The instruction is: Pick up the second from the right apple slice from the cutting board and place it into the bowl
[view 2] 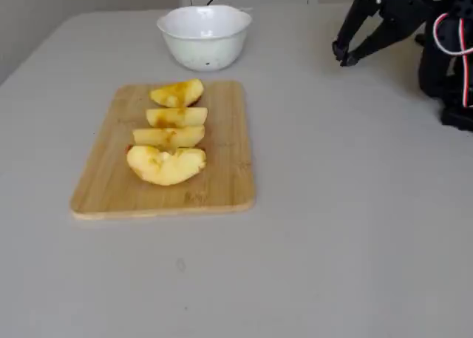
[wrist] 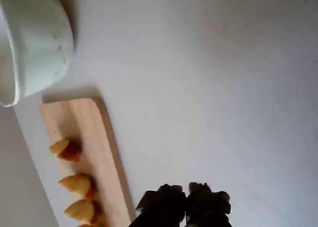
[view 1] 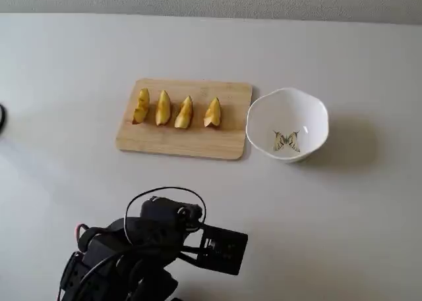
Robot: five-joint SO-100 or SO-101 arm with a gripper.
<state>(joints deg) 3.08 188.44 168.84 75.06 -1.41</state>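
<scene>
Four apple slices lie in a row on the tan cutting board (view 1: 178, 143). The second slice from the right (view 1: 184, 112) is pale yellow; it also shows in a fixed view (view 2: 176, 117) and in the wrist view (wrist: 77, 184). The leftmost slice (view 1: 141, 105) has brown speckles. The white bowl (view 1: 310, 110) stands just right of the board, empty, with a butterfly drawing inside. My gripper (view 2: 344, 55) is shut and empty, held above the table well away from the board; its dark fingertips meet at the bottom edge of the wrist view (wrist: 186, 189).
My folded black arm (view 1: 158, 242) with its cables sits at the table's near edge, below the board. A wall runs along the far side of the grey table (view 1: 343, 202). A dark object (view 1: 1, 118) shows at the left edge.
</scene>
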